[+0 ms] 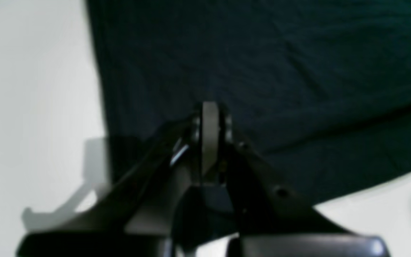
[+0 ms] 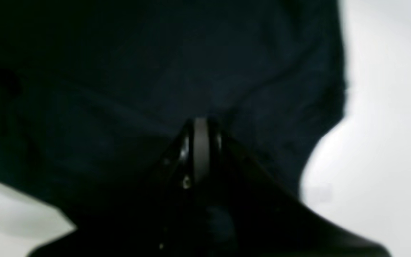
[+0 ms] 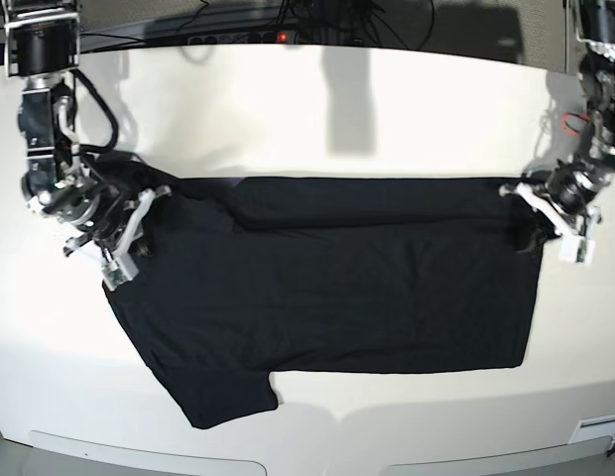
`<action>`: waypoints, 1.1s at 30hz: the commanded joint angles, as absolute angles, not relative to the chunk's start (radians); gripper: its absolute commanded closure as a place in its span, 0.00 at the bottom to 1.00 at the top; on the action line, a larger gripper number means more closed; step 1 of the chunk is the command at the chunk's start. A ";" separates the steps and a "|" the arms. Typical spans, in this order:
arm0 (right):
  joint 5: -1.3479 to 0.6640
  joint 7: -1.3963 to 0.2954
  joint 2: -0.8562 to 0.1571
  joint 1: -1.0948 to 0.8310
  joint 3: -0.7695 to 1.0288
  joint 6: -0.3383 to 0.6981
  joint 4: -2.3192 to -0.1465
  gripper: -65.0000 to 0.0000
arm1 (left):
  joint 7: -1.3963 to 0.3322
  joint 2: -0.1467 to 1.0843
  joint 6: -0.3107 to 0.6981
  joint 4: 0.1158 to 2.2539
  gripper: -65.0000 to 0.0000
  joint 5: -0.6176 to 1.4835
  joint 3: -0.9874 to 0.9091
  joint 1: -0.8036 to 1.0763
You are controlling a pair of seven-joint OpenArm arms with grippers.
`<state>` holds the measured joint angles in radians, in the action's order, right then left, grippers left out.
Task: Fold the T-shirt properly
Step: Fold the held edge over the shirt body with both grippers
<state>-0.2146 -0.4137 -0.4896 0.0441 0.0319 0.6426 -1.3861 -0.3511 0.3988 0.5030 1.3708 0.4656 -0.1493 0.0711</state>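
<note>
The black T-shirt (image 3: pixel 337 288) hangs from both my grippers over the white table (image 3: pixel 337 109), plain side up, with no print showing. A folded band runs along its far edge, and one sleeve (image 3: pixel 223 397) sticks out at the near left. My left gripper (image 3: pixel 534 213) is at the shirt's right edge, and my right gripper (image 3: pixel 139 213) is at its left shoulder. In the left wrist view the gripper (image 1: pixel 209 107) is closed, with dark cloth (image 1: pixel 298 71) pinched low between the jaws. The right wrist view shows the same: a closed gripper (image 2: pixel 200 123) over the cloth (image 2: pixel 120 71).
Cables and a power strip (image 3: pixel 288 30) run along the table's far edge. Bare white tabletop lies behind the shirt and along the near edge (image 3: pixel 436 416). A small white label (image 3: pixel 595 428) sits at the near right corner.
</note>
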 commanded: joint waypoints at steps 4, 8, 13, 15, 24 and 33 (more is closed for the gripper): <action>-0.217 -0.420 -0.471 0.060 0.041 0.604 -1.398 1.00 | -0.298 0.387 0.433 1.383 1.00 0.468 -0.156 0.103; -0.213 -0.422 -0.471 0.035 0.041 0.589 -1.397 1.00 | -0.261 0.363 0.434 1.355 1.00 0.451 -0.156 0.134; -0.187 -0.411 -0.471 -0.024 0.041 0.540 -1.396 1.00 | -0.221 0.340 0.433 1.258 1.00 0.446 -0.156 0.132; -0.143 -0.391 -0.471 -0.044 0.041 0.534 -1.396 1.00 | -0.219 0.327 0.434 1.225 1.00 0.445 -0.156 0.132; -0.115 -0.290 -0.482 -0.178 0.042 0.535 -1.399 1.00 | -0.269 0.330 0.439 1.169 1.00 0.446 -0.156 0.181; -0.089 -0.170 -0.479 -0.381 0.083 0.532 -1.442 1.00 | -0.260 0.333 0.452 1.326 1.00 0.446 -0.156 0.380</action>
